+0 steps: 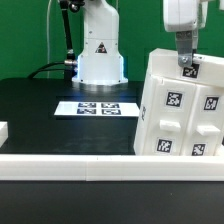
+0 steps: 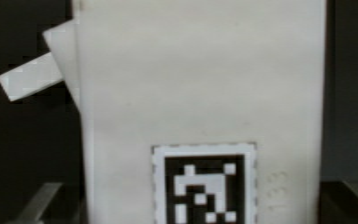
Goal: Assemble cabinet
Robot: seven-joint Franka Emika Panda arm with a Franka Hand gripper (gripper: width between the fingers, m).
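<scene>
Gripper set over the top edge of the large white plastic tagged cabinet body, jaws closed on either side of it, cabinet body tilted on the black counter at the exterior view's right, marker board flat near the white robot base.

The cabinet body is plain white, its faces dotted with square black-and-white fiducial tags; the wrist view shows one such tag on its white side. It stands on a black table. Beside the cabinet lies the white marker board with black-patterned tags. Behind it, the white robot base carries a black triangle sticker, against a green backdrop.
</scene>
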